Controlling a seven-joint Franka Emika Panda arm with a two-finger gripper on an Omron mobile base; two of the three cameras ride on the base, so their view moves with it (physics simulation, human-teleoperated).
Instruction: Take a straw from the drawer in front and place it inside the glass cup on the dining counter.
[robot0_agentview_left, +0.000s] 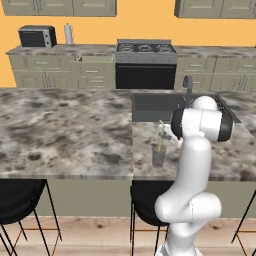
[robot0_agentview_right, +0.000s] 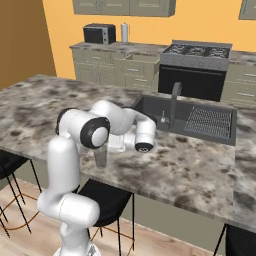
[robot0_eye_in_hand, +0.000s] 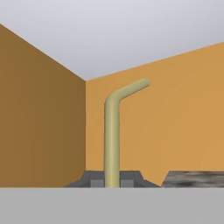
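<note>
A pale yellow-green bendy straw (robot0_eye_in_hand: 112, 131) rises between the dark fingertips (robot0_eye_in_hand: 89, 179) of my gripper (robot0_eye_in_hand: 112, 181), which is shut on it. The small clear glass cup (robot0_agentview_left: 159, 156) stands near the front edge of the dining counter (robot0_agentview_left: 65, 130), just left of my arm. The straw (robot0_agentview_left: 160, 140) hangs over the cup, and its lower end seems to reach into the mouth. The white hand (robot0_agentview_left: 169, 134) sits beside it, partly behind my elbow joint. From the right, the glass cup (robot0_agentview_right: 101, 158) shows under my forearm. The drawer (robot0_agentview_left: 95, 59) stands pulled out at the far cabinets.
A sink (robot0_agentview_left: 155, 107) with a dark faucet (robot0_agentview_left: 188, 87) is sunk into the counter behind the cup, with a dish rack (robot0_agentview_right: 210, 121) in it. Black stools (robot0_agentview_left: 20, 200) stand under the counter's front. A stove (robot0_agentview_left: 146, 62) and microwave (robot0_agentview_left: 37, 36) line the far wall.
</note>
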